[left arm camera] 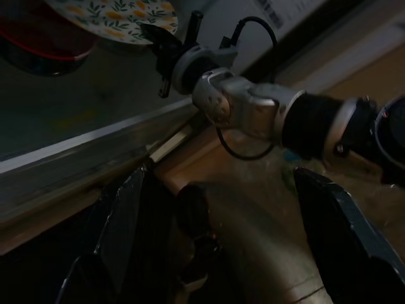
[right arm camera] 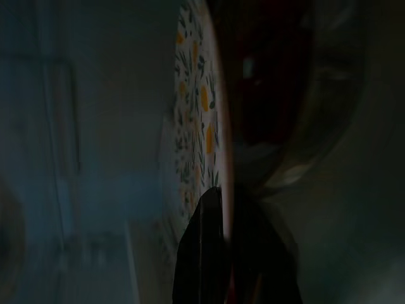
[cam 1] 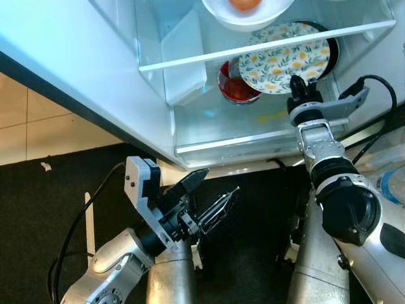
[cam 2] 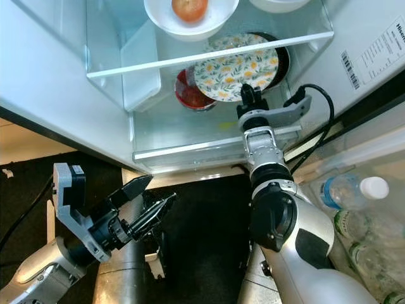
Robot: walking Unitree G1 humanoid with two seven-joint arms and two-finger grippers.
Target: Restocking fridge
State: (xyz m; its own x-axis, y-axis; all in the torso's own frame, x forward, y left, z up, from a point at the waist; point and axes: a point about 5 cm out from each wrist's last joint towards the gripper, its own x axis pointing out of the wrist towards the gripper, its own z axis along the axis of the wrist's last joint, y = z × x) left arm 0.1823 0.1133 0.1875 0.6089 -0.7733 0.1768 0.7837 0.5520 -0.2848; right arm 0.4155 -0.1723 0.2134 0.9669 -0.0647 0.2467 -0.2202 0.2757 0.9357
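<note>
While the right arm stretches forward and up into the open fridge (cam 1: pixel 95 88), its right gripper (cam 2: pixel 249 95) meets the near rim of the floral plate (cam 2: pixel 235 66), a white plate patterned with yellow fruit and green leaves that lies on the lower glass shelf (cam 1: pixel 253 136); in the right wrist view the two black fingers (right arm camera: pixel 202 253) sit narrow on either side of the plate's edge, pinching it; the plate partly overlaps a red bowl (cam 1: pixel 235 88) to its left and a dark pan (cam 2: pixel 283 58) behind it; a black cable (cam 2: pixel 319 101) loops off the right wrist. On the shelf above, a white bowl (cam 2: pixel 190 22) holds an orange-red fruit (cam 2: pixel 190 7); a clear container (cam 1: pixel 183 57) stands at the left of the lower shelf. Lower down, the left arm is bent in front of the robot's body over dark flooring (cam 1: pixel 38 209), well below the fridge; the left gripper (cam 1: pixel 212 196) points to the robot's right with its fingers spread wide and nothing between them. On the fridge's right inner wall a white label (cam 2: pixel 376 54) carries a barcode and small print too fine to read; a few letters at the frame's edge cannot be made out with certainty. Clear plastic bottles (cam 2: pixel 354 196) with white caps lie at the lower right.
</note>
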